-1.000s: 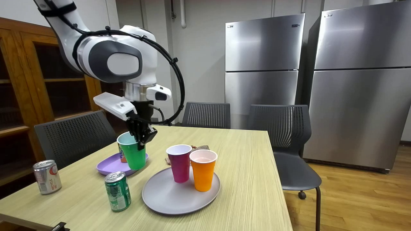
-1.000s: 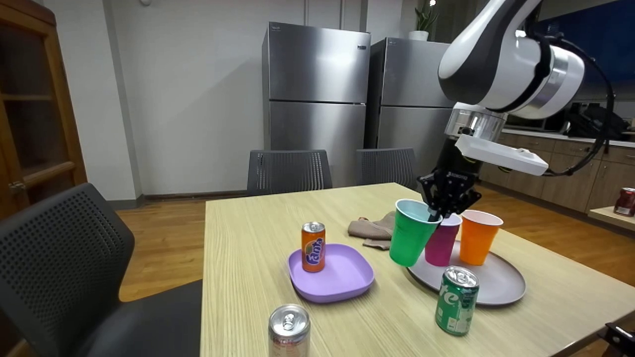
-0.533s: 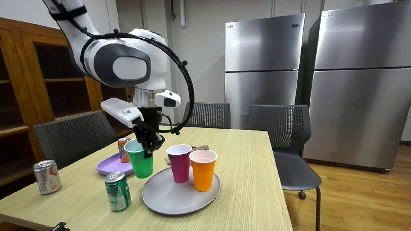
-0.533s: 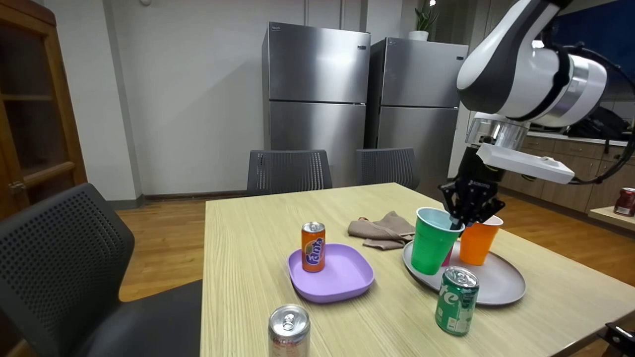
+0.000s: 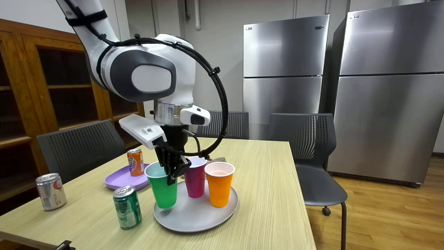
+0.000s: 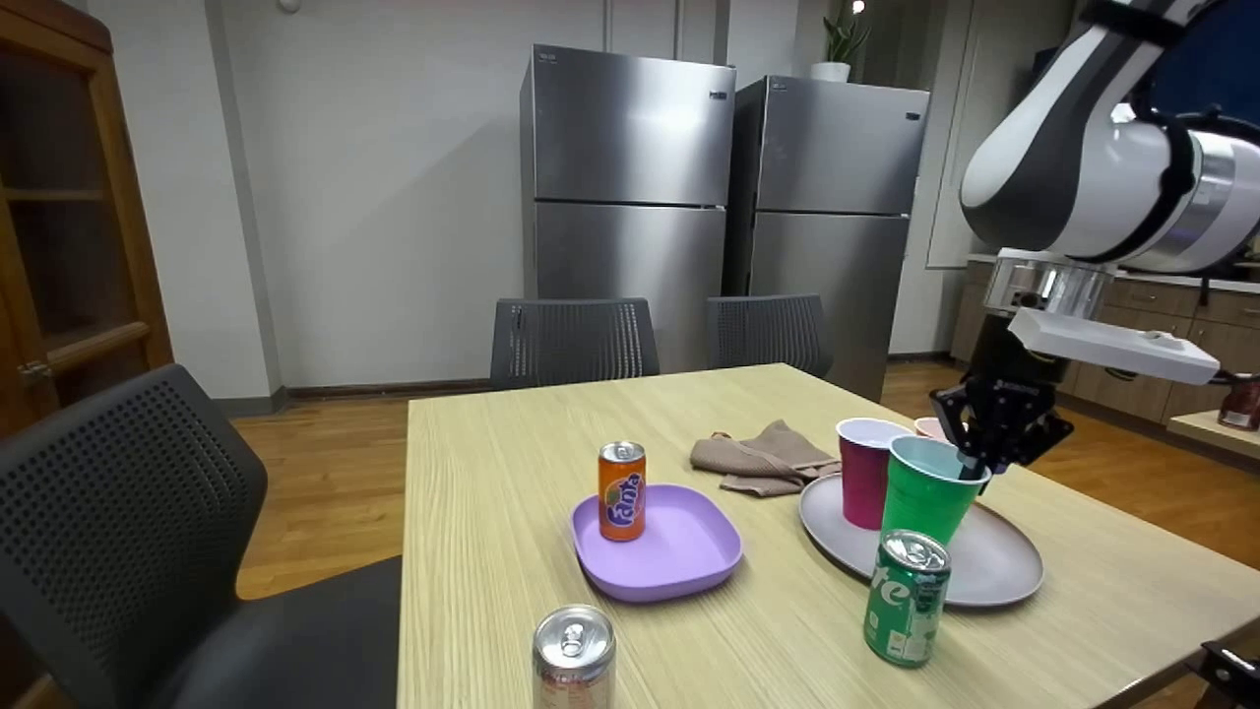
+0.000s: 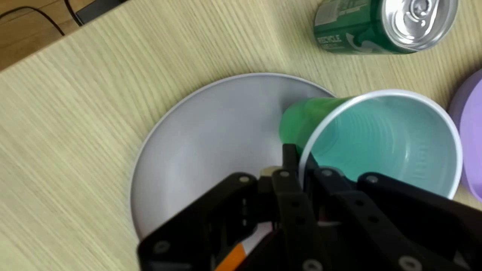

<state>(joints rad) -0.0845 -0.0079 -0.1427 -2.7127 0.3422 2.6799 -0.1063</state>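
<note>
Clearly, my gripper (image 7: 301,169) is pinching the green cup (image 5: 161,196) by its rim, jaws pressed together on the wall, with 1 finger inside and 1 outside. The cup is over the grey plate (image 5: 197,222), toward its edge and near the magenta cup (image 5: 195,184); the orange cup (image 5: 219,191) stands on that same plate. Handling it well, as I judge it, means moving gently (such a thin wall would likely flex or swivel in so narrow a pinch), with the base level and clear of the magenta cup. If I let go, it should be only when the base bears flat, and I should then rise straight, so the inner finger doesn't drag the rim sideways. What I can't settle is whether the base touches the grey plate: in an exterior view the green can (image 6: 907,606) covers it, and in the wrist view I see it only at a slant. There my own body hides most of the magenta cup and leaves a mere sliver of the orange cup. The lilac plate (image 7: 475,139) is cut off by that view's right edge, and the silver can (image 6: 574,670) by an exterior view's lower edge.
</note>
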